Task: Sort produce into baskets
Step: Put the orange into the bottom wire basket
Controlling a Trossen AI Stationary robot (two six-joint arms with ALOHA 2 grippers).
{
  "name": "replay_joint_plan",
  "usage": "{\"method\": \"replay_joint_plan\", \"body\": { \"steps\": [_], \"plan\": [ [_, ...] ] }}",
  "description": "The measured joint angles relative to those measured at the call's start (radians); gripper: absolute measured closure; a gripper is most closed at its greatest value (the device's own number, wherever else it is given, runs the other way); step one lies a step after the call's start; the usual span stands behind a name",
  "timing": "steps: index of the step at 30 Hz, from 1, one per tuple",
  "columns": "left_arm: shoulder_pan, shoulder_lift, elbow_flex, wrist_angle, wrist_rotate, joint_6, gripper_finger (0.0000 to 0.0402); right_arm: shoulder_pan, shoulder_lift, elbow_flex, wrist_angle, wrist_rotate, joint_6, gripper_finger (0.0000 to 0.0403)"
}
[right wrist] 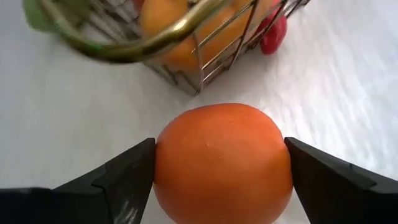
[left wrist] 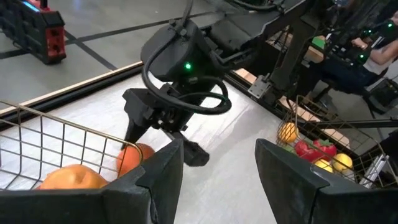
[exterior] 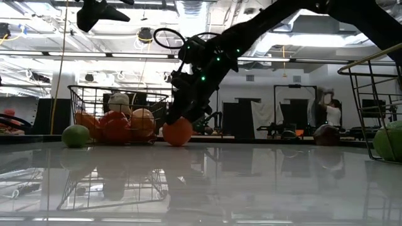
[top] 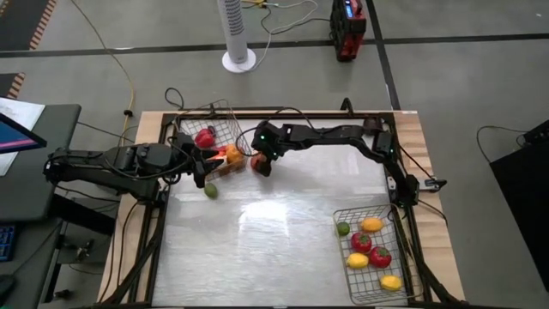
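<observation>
Right tool clamps an orange resting on the surface just outside the far basket.
Left tool, fingers apart and empty, sits at that basket, which holds a tomato and oranges; a lime lies beside it. The near basket holds lemons, tomatoes and a lime.

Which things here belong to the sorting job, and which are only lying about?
Belong to the job:
orange between the right tool's fingers
left basket
right basket
lime loose on the table
left tool, open, beside the left basket

Lying about:
white fan
red box
</observation>
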State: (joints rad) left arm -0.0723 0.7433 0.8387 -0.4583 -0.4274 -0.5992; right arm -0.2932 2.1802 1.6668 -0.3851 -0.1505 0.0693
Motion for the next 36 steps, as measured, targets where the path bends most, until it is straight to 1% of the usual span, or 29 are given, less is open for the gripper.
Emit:
{"method": "replay_joint_plan", "body": {
  "steps": [7, 11, 14, 16, 21, 23, 26, 28, 30, 33, 36],
  "plan": [
    [0.0, 0.0, 0.0, 0.0, -0.012, -0.015, 0.0214, -0.008, 0.001, 0.163, -0.273, -0.095, -0.051, 0.0045],
    [0.0, -0.001, 0.0, -0.013, -0.068, -0.017, 0.0214, -0.005, -0.002, 0.287, -0.463, -0.173, -0.078, 0.0045],
    [0.0, -0.007, 0.0, -0.03, -0.117, -0.031, 0.0214, 0.001, -0.002, 0.366, -0.585, -0.197, -0.081, 0.0045],
    [0.0, -0.008, 0.0, -0.033, -0.137, -0.034, 0.0214, 0.005, -0.001, 0.419, -0.637, -0.221, -0.096, 0.0045],
    [0.0, -0.015, 0.001, -0.032, -0.135, -0.034, 0.0214, 0.019, -0.002, 0.55, -0.745, -0.28, -0.106, 0.0045],
    [0.0, -0.017, 0.001, -0.032, -0.127, -0.041, 0.0214, 0.018, -0.002, 0.603, -0.857, -0.296, -0.125, 0.0045],
    [0.0, -0.017, 0.001, -0.031, -0.125, -0.037, 0.0214, 0.023, -0.002, 0.67, -1.088, -0.295, -0.18, 0.0045],
    [0.0, -0.017, 0.001, -0.032, -0.129, -0.021, 0.0214, 0.038, -0.005, 0.677, -1.191, -0.295, -0.203, 0.0045],
    [0.0, -0.017, 0.001, -0.03, -0.139, 0.005, 0.0214, 0.06, -0.02, 0.645, -1.181, -0.305, -0.184, 0.0045],
    [0.0, -0.017, 0.001, -0.032, -0.153, 0.027, 0.0214, 0.104, -0.07, 0.574, -1.188, -0.36, -0.175, 0.0044],
    [0.0, -0.017, 0.001, -0.033, -0.157, 0.028, 0.0214, 0.141, -0.155, 0.477, -1.184, -0.359, -0.134, 0.0044]
  ]
}}
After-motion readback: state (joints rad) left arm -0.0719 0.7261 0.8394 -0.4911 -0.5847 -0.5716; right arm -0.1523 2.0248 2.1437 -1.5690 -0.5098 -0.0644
